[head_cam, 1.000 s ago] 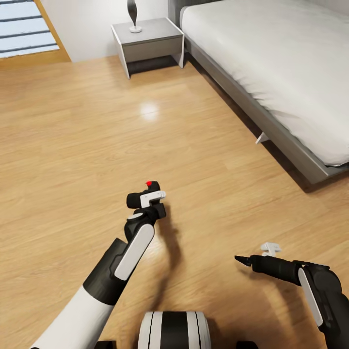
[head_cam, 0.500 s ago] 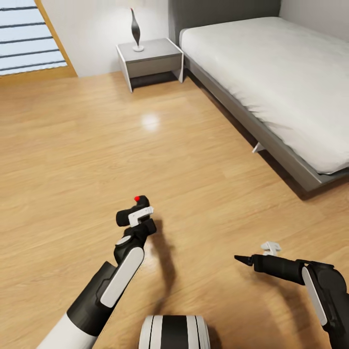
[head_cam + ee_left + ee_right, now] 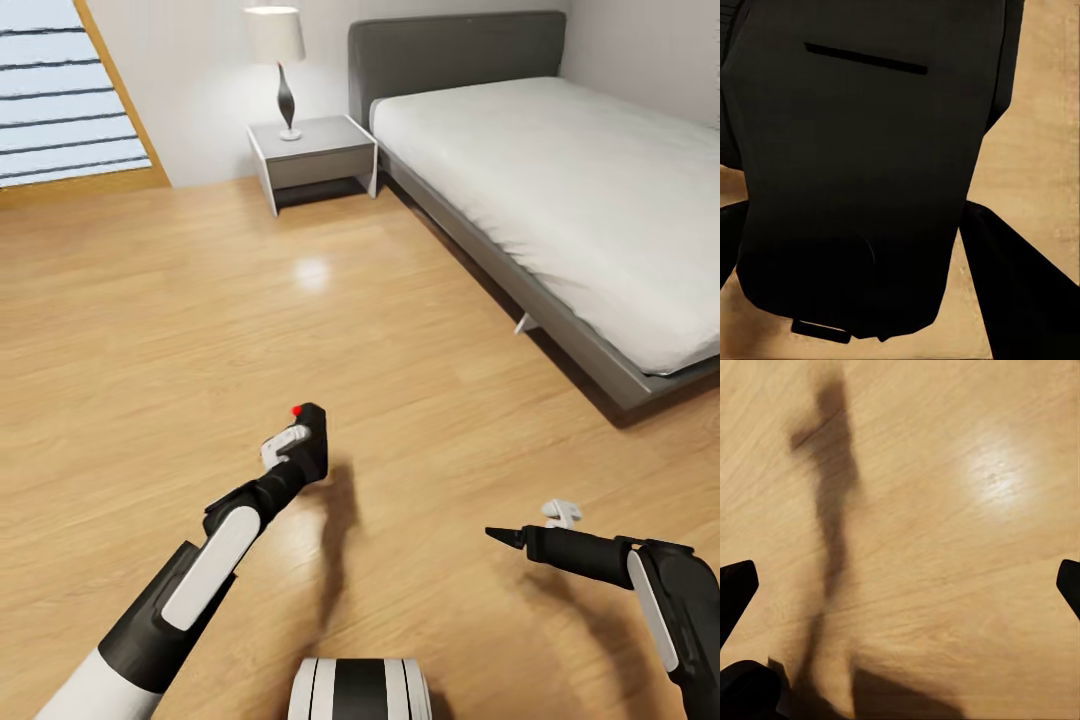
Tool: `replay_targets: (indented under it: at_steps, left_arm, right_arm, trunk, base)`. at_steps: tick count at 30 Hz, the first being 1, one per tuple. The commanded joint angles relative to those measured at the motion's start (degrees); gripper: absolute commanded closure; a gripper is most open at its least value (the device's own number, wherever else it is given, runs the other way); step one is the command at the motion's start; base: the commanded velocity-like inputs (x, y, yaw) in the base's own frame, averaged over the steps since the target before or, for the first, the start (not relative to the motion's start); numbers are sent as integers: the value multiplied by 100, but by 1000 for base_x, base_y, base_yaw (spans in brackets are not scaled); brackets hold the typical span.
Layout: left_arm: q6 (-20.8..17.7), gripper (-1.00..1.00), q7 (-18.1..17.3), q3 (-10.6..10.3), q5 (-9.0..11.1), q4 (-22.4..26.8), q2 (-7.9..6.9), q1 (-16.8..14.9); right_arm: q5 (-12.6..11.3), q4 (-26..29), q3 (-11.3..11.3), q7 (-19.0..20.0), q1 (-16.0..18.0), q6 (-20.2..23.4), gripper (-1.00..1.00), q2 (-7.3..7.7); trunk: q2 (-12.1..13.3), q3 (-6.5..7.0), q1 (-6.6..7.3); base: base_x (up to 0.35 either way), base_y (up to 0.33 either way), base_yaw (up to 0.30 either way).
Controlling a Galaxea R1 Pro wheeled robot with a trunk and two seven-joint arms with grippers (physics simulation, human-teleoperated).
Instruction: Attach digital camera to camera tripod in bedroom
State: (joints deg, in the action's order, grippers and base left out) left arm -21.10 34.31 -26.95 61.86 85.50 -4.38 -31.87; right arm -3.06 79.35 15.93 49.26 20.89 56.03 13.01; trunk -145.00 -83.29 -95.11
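Left fingers (image 3: 290,447) clamp digital camera (image 3: 312,450) | right gripper (image 3: 540,530) spread, empty

Open wood floor (image 3: 150,330) ahead; bed (image 3: 560,180) to the right, nightstand (image 3: 312,155) beyond.

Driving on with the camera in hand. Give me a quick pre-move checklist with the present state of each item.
1. Camera held in left gripper: ok.
2. Grip secure: cannot tell; the left wrist view gives just the black body up close.
3. Right gripper open and free: ok, bare floor between its tips.
4. Tripod located: not ok.
5. Path ahead toward nightstand: ok.
6. Bed at right, apart from arms: ok.
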Motion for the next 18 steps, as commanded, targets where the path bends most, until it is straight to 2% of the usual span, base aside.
replay_targets:
  at_steps: [1, 4, 5, 11, 12, 16, 18]
  left_arm:
    - [-13, 100, -148, -7, 101, 5, -54, -4]
    - [-19, 100, -655, -5, 334, -1, -229, -4]
    - [-22, 100, -967, -6, 513, -3, -349, -4]
    - [-42, 100, -1683, -5, 1078, -37, -612, -4]
    - [-49, 100, -1828, -4, 1235, -66, -664, -4]
    - [-52, 100, -2014, -3, 1478, -149, -722, -4]
    - [-52, 100, -2046, -6, 1522, -168, -731, -4]
  right_arm:
    - [-26, 2, 5, -3, 3, 45, -100, 0]
    - [-34, 2, 4, -2, 3, 47, -100, 0]
    - [-42, 2, 2, -1, 3, 48, -100, -3]
    - [-56, 0, -1, -1, 3, 48, -100, -6]
    - [-55, -1, -2, 1, 3, 48, -100, -5]
    - [-55, -5, -2, 4, 3, 49, -100, -2]
    - [-54, -6, -2, 4, 3, 49, -100, -1]
  trunk:
    - [0, 19, 3]
    - [4, 85, 11]
    - [5, 108, 14]
    - [13, 241, 29]
    - [15, 263, 32]
    - [20, 351, 42]
    - [23, 396, 47]
  base:
    - [0, 0, 0]
    - [0, 0, 0]
    - [0, 0, 0]
    - [0, 0, 0]
    - [0, 0, 0]
    - [0, 0, 0]
    - [0, 0, 0]
